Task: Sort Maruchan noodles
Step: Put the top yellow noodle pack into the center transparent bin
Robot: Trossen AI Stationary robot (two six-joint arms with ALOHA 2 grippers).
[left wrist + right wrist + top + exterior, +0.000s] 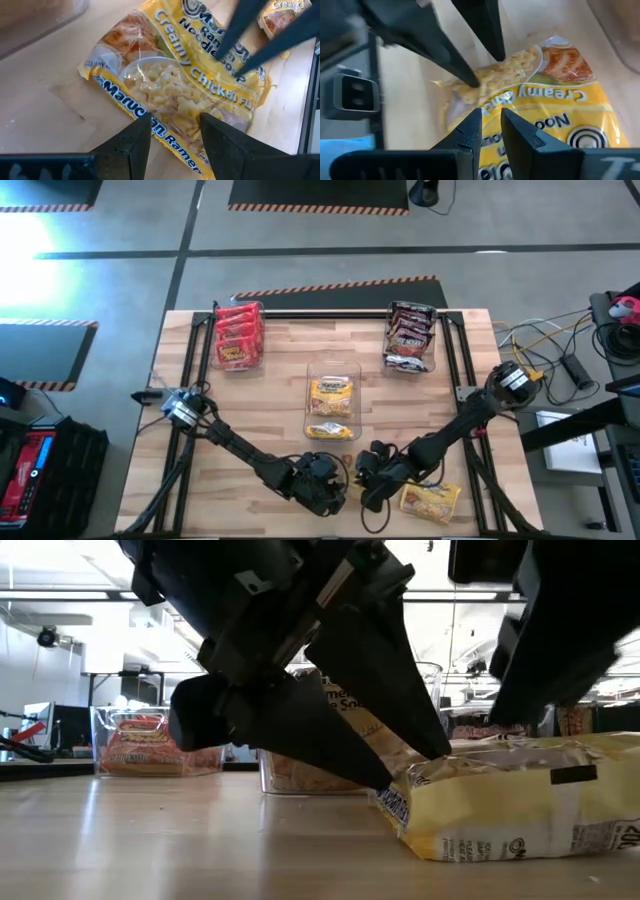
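My left end effector [175,131] stands open, tips on one end of the yellow Maruchan packet [430,501], which lies flat on the surface [280,380] near its front edge. My right end effector [491,125], narrowly parted, hovers over the other end. Neither grips it; I judge the crinkly wrapper could slip or tear if we pull apart.

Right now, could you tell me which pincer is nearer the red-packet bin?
Left. The left pincer is at the table's front, opposite the red-packet bin; the right pincer lies just beyond it.

2 black arms [250,460], wedge-shaped fingers [131,145], apparently silver-banded bases.
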